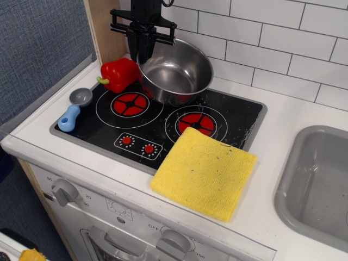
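Black gripper (142, 50) clamps the left rim of a steel pot (175, 72), held tilted at the back of the black toy stove (163, 122). Grey sink (317, 185) at right. Yellow cloth (204, 172) overlaps the stove's front — red pepper (118, 74) just beside the pot, blue scoop (74, 109) at left. Dial numerals too small to read reliably.

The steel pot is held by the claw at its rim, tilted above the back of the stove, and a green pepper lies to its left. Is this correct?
Not quite: the pepper is red, not green, as observation.image shows. The rest holds: the claw grips the steel pot at its rim, tilted above the back of the stove.
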Tool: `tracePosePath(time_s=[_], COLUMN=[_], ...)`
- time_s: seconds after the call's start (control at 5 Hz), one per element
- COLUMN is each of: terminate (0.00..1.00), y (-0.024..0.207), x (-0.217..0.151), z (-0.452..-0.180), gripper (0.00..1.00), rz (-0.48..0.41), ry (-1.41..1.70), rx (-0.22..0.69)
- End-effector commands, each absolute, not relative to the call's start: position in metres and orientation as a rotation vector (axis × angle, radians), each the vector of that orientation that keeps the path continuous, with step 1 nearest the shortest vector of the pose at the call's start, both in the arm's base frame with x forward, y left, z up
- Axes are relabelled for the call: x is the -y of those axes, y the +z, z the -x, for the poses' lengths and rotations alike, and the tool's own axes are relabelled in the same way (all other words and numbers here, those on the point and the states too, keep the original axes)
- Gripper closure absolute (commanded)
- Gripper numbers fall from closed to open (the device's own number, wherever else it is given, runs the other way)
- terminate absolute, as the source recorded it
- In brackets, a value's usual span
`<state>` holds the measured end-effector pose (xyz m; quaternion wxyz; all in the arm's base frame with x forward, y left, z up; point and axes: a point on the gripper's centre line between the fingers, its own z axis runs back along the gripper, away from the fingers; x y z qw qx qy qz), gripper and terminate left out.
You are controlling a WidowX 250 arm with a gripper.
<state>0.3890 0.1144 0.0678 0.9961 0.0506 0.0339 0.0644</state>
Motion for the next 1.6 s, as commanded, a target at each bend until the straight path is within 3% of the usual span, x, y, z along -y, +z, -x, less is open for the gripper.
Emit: tracePosePath(time_s=[0.0, 0.6, 0.8, 1.2, 1.4], terminate=[0.00, 0.00, 0.00, 0.00, 1.00], y=[0.089, 0.121, 0.123, 0.120, 0.120], x=[-0.124, -0.123, -0.118, -0.115, -0.115], z=[-0.382, -0.368, -0.363, -0.359, -0.359], gripper=[0.00, 0.00, 0.00, 0.00, 0.00], rz=[-0.102, -0.009, 0.016, -0.024, -0.024], ry=[0.137, -0.017, -0.130, -0.170, -0.170], rx=[-0.004, 0.183, 0.201, 0.188, 0.188])
